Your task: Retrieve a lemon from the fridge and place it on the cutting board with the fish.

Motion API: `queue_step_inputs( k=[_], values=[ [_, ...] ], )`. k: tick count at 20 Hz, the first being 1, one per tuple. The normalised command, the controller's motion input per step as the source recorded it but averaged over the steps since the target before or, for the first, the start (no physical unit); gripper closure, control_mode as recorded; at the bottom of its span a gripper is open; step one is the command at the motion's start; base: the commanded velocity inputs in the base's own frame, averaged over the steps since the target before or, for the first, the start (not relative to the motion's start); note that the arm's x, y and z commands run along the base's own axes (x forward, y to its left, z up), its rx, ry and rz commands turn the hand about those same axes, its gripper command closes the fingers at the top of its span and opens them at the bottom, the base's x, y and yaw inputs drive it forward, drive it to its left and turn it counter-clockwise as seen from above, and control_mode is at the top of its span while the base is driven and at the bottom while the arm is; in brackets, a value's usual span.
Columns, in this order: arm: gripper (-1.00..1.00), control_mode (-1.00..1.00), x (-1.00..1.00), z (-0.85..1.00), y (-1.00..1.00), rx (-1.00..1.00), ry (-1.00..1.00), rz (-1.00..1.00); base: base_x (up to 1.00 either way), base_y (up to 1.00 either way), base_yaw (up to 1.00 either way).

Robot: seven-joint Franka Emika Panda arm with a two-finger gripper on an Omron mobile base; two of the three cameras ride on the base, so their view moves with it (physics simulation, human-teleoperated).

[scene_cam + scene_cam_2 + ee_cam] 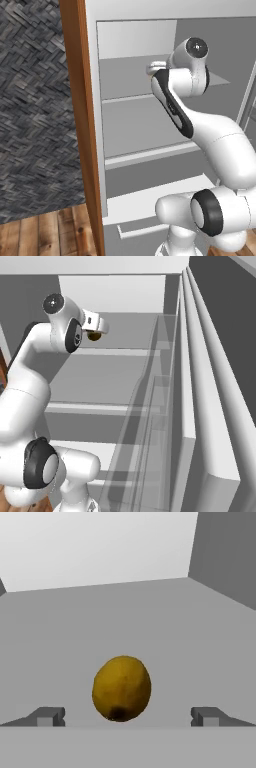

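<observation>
Starting at the left of the left base view: a dark woven-pattern wall [35,110], a strip of wood plank floor [45,232] under it, then the wood-brown side panel [80,125] of the fridge [135,130]. The fridge is open, pale grey inside, with flat shelves [145,152] stacked one over another. In the right base view its door [210,406] stands open on the right, with see-through bins [150,421] on the inner face.

The arm reaches in at an upper shelf. In the hand view the gripper [127,717] has its jaws spread wide, one fingertip [47,716] on each side, not touching anything. The lemon [121,688] sits on the shelf between them, just ahead of the tips.
</observation>
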Motion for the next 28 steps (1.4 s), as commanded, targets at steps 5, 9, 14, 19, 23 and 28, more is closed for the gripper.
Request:
queue_step_inputs(
  k=[5, 9, 14, 19, 23, 28],
  values=[
    [-1.00, -1.00, 0.09, -0.03, 0.03, 0.00, 0.08, 0.00, 0.00, 0.00, 0.00],
    [-1.00, -1.00, 0.19, -0.06, 0.03, 0.00, 0.03, 0.00, 0.00, 0.00, 0.00],
    [-1.00, -1.00, 0.29, -0.12, 0.00, 0.00, 0.01, 0.00, 0.00, 0.00, 0.00],
    [-1.00, -1.00, 0.19, -0.20, 0.00, 0.00, 0.05, 0.00, 0.00, 0.00, 0.00],
    [-1.00, -1.00, 0.15, -0.18, 0.00, 0.00, 0.06, 0.00, 0.00, 0.00, 0.00],
    [-1.00, -1.00, 0.15, -0.10, 0.00, 0.00, 0.04, 0.00, 0.00, 0.00, 0.00]
  ],
)
